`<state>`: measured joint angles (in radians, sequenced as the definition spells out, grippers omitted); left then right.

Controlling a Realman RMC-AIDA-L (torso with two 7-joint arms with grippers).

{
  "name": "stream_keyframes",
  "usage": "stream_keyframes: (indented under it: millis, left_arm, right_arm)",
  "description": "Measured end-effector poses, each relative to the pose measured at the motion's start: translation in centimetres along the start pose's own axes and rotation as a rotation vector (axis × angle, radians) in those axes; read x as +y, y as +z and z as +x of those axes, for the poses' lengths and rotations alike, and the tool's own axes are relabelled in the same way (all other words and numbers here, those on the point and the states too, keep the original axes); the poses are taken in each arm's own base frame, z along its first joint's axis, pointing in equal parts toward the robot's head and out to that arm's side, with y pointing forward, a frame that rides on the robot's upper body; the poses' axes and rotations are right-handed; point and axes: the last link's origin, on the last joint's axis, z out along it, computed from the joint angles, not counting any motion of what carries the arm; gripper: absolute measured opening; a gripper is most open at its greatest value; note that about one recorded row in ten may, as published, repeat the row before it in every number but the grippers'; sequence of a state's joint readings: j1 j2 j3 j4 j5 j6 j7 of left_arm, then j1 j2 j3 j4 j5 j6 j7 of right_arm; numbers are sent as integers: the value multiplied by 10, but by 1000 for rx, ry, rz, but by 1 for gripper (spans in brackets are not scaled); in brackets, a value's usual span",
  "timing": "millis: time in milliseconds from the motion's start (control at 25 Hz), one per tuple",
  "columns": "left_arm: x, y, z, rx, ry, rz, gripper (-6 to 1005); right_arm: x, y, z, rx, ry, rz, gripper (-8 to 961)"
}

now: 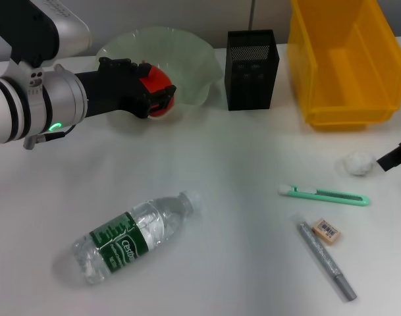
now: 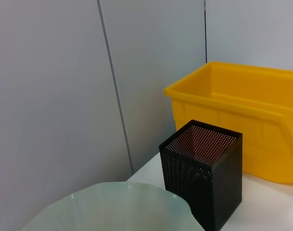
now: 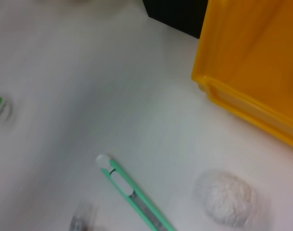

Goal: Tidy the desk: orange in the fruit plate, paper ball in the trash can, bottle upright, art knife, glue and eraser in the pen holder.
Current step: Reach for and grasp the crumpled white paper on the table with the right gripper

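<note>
My left gripper [image 1: 158,92] is shut on the red-orange orange [image 1: 155,81] and holds it over the near rim of the pale green fruit plate [image 1: 187,49]. The bottle [image 1: 131,237] lies on its side near the table's front. Farther right lie the green art knife [image 1: 322,195], the beige eraser [image 1: 326,231] and the grey glue stick [image 1: 326,260]. The paper ball [image 1: 358,163] rests just left of my right gripper [image 1: 396,155], which shows only as a black tip at the right edge. The paper ball [image 3: 225,197] and art knife [image 3: 132,192] appear in the right wrist view.
The black mesh pen holder [image 1: 251,69] stands between the fruit plate and the yellow trash can [image 1: 345,59] at the back right. The left wrist view shows the fruit plate rim [image 2: 112,207], pen holder [image 2: 204,178] and trash can [image 2: 242,125] against a grey wall.
</note>
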<state>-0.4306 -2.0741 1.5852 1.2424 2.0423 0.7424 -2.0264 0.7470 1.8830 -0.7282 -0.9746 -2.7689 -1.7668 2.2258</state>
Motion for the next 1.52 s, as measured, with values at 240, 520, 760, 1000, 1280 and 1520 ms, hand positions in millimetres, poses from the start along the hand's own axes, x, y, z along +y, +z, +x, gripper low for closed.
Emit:
stream_keyframes:
  millis: [240,520,760,1000,1280,1520]
  left_arm:
    - [0,-1,-2,-4,2,2,576]
    - [-1,1,-7,-16,12,4,576]
    - [-1,2,-8,-13,2,1,577]
    - [-2,1,-9,-15,-1,4,577]
    - [-2,0,-13,-23,4,4,577]
    - [-2,0,-16,-27,-1,7,577]
  right_arm:
    - [-4,14,-8,14,-6,40,765]
    - [-3,21,-13,14,-9,52,765]
    - [-5,31,-10,28,5,49,766]
    - [-8,38,-8,42,3,70,766]
    - [-8,41,-10,36,-8,85,765]
    - [-9,47,-8,27,-13,88,765]
